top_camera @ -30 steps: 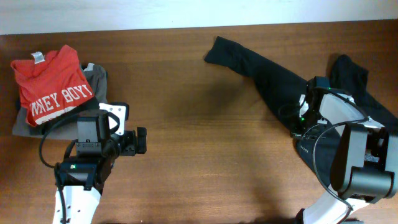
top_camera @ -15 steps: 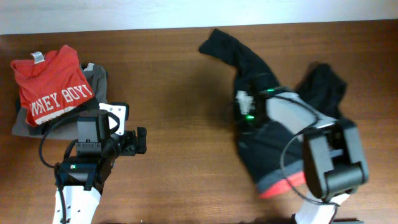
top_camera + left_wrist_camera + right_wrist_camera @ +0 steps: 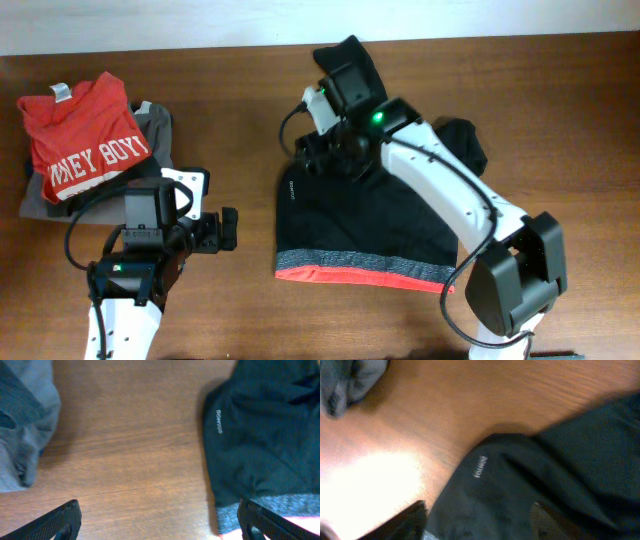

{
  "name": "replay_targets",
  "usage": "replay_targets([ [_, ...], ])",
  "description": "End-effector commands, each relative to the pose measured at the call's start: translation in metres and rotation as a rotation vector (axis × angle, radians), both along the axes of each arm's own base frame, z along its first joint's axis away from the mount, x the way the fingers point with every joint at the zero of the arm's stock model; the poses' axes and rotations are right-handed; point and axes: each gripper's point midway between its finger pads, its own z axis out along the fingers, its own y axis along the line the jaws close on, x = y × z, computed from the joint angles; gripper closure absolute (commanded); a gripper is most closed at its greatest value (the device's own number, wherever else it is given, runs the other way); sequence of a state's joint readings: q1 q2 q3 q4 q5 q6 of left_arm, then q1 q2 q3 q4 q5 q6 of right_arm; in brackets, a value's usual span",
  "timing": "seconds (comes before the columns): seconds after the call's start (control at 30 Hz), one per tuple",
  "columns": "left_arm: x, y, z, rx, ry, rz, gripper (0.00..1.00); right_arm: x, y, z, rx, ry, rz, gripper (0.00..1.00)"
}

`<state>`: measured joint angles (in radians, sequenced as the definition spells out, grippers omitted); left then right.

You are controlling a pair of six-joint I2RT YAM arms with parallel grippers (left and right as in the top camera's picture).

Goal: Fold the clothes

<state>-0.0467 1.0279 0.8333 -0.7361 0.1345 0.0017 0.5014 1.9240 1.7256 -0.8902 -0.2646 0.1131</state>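
The trousers [image 3: 340,225] are lying on the bench [image 3: 240,110] right of centre, with the grey-and-red waistband [image 3: 360,268] turned toward the near edge and the 2 legs running away to the far side, where they are bunching under the right arm. A small white logo [image 3: 291,187] is showing on the left edge of the fabric. The right gripper [image 3: 318,155] is hanging over that left edge, and its wrist view is showing its fingers [image 3: 405,525] spread apart above the cloth, grasping nothing. The left gripper [image 3: 225,228] is waiting near the trousers' left side with its fingers [image 3: 60,520] released wide over bare wood. The red T-shirt [image 3: 85,140] and the grey garment [image 3: 155,125] are sitting in one pile at the far left. The work in hand seems to be laying the trousers out flat before any fold, and it looks only partly done, since the upper part is lying smooth while the legs are not. To do it well, the right arm should be pinching 1 leg close to its end and drawing it straight, then laying it squarely beside or over the other, so the fold is starting from clean edges. The left fingers could be pinning the waistband's left corner meanwhile, because soft fabric is likely to drag along otherwise.
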Motion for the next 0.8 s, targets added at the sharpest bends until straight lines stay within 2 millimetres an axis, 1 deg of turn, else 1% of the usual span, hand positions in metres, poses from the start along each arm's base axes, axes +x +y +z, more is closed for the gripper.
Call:
replay_targets([
  [0.0,-0.002,-0.015,0.006,-0.068,0.009,-0.044,0.01,0.022,-0.044,0.016,-0.101,-0.045,-0.122,0.23],
  [0.07,-0.008,-0.016,0.002,-0.076,0.038,-0.049,0.01,0.022,-0.07,0.018,-0.155,-0.017,-0.173,0.22],
  [0.2,-0.022,-0.021,-0.012,-0.1,0.129,-0.063,0.01,0.019,-0.123,0.019,-0.26,0.033,-0.274,0.21],
  [0.3,-0.026,-0.031,-0.024,-0.153,0.19,-0.094,0.01,0.017,-0.155,0.021,-0.297,0.058,-0.339,0.21],
  [0.4,-0.028,-0.04,-0.038,-0.202,0.257,-0.116,0.01,0.015,-0.185,0.027,-0.299,0.078,-0.411,0.21],
  [0.5,-0.03,-0.047,-0.053,-0.244,0.335,-0.13,0.01,0.013,-0.212,0.035,-0.29,0.089,-0.491,0.2],
  [0.6,-0.034,-0.061,-0.067,-0.324,0.423,-0.156,0.01,0.009,-0.236,0.041,-0.289,0.098,-0.546,0.2],
  [0.77,-0.041,-0.072,-0.094,-0.403,0.572,-0.161,0.04,0.001,-0.263,0.043,-0.294,0.131,-0.608,0.2],
])
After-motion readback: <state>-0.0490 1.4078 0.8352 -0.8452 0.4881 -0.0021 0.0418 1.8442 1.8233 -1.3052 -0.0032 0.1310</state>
